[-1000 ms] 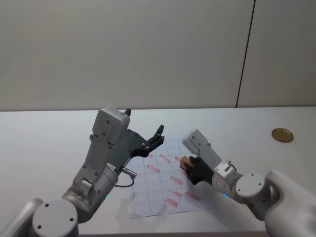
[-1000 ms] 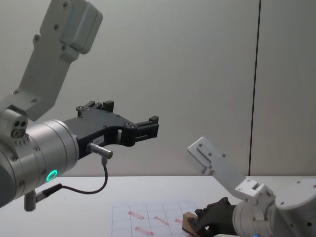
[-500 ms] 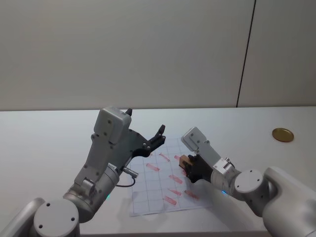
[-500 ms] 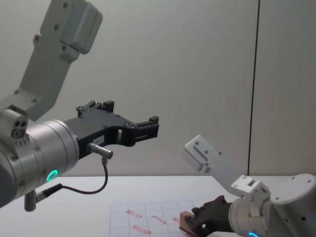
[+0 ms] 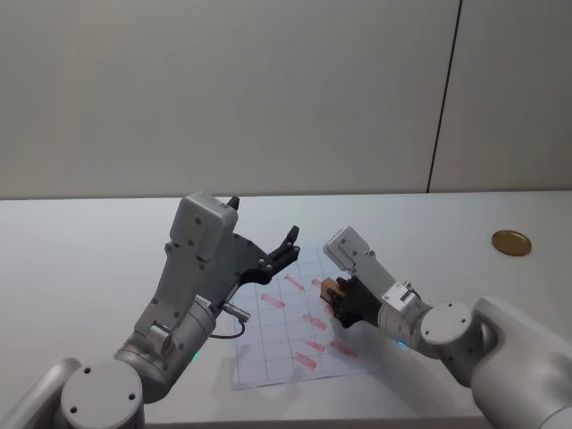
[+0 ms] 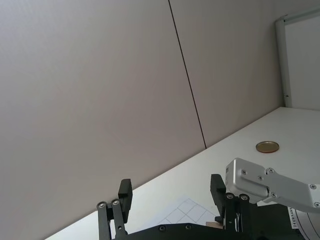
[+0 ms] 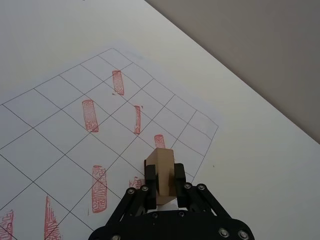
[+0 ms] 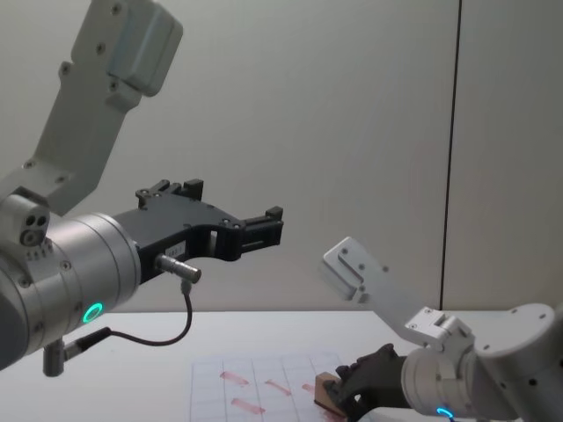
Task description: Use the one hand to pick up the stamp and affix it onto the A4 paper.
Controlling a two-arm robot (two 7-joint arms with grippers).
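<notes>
Stamp (image 7: 161, 170) is already picked up, so the grab half of the job looks done. It's pinched tight in the right gripper (image 5: 340, 298), with its wooden end poking out past the tips. It's down on the right side of the A4 paper (image 5: 268, 359), in among the red marks (image 7: 90, 116) already on the grid (several of them, so this sheet has seen some use).

What's left, by the look of it, is finishing the press and then lifting off. The stamp is touching the sheet right now. From the right wrist view it sits down on the sheet, next to a mark.

Further out, the left gripper (image 8: 260, 227) hangs raised above the table (image 5: 89, 250) over the paper's left side, jaws spread apart and holding nothing, just parked. Over at the table's far right is a round golden disc (image 5: 511, 243), well apart and not involved.
</notes>
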